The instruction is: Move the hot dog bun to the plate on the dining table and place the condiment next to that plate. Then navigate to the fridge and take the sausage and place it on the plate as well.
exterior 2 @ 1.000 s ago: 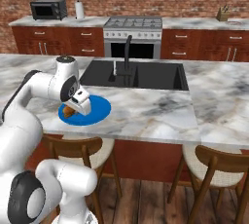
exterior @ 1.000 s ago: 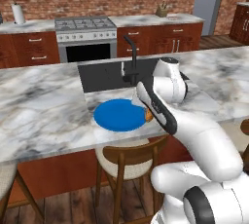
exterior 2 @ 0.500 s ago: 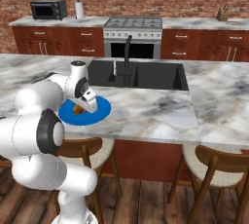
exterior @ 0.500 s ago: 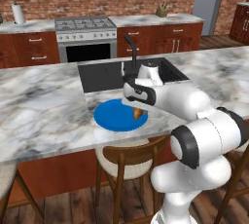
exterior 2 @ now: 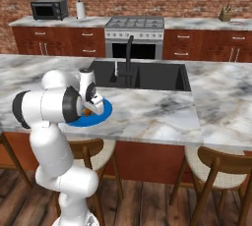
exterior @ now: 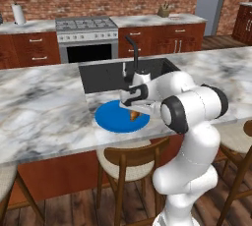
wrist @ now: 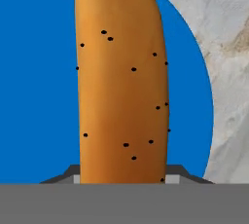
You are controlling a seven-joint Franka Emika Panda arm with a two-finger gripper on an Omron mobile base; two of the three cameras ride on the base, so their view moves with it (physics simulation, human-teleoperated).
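You've got one hot dog bun, one blue plate, one sink with one faucet, one stove, one microwave, and three wooden stools out front.

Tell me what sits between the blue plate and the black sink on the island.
Nothing: in the left base view only a bare strip of the dining table's marble separates the plate from the sink.
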